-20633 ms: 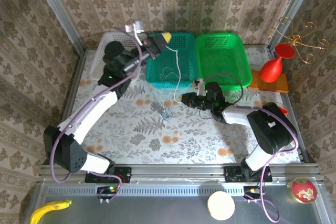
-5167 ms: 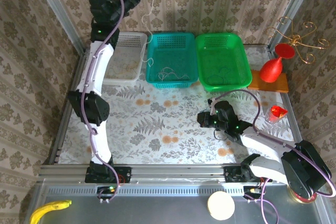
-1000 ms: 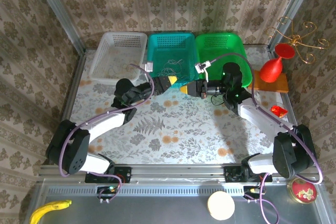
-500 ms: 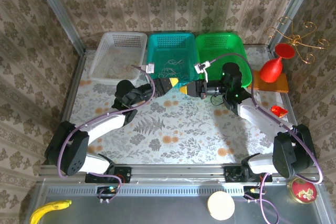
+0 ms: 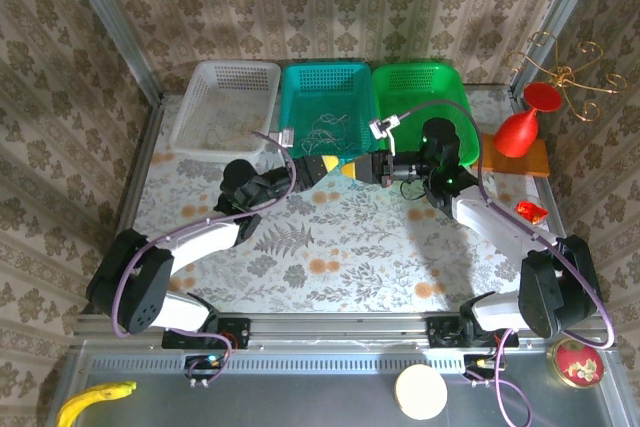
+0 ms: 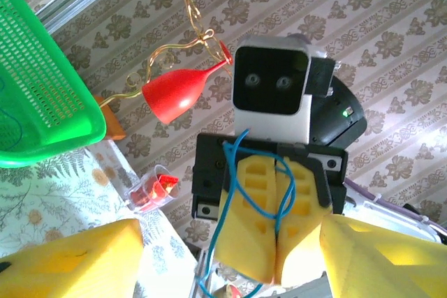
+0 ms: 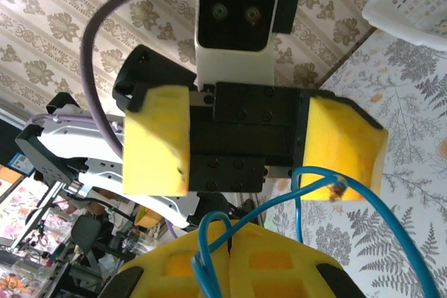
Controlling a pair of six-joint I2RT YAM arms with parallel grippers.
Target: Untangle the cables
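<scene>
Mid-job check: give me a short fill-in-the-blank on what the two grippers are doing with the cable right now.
The right gripper is shut on a ____ cable.
The left gripper faces it with its jaws ____.
The leftmost basket is ____.
Missing words: blue; open; white.

Smooth blue plastic-coated cable point(image 7: 318, 168), matt yellow foam jaws, glossy red goblet point(image 6: 171, 99)

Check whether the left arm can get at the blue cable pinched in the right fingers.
Probably yes. The left fingers are spread open and face the shut right fingers head-on, close by. The blue cable loops out between them with nothing in the way.
</scene>
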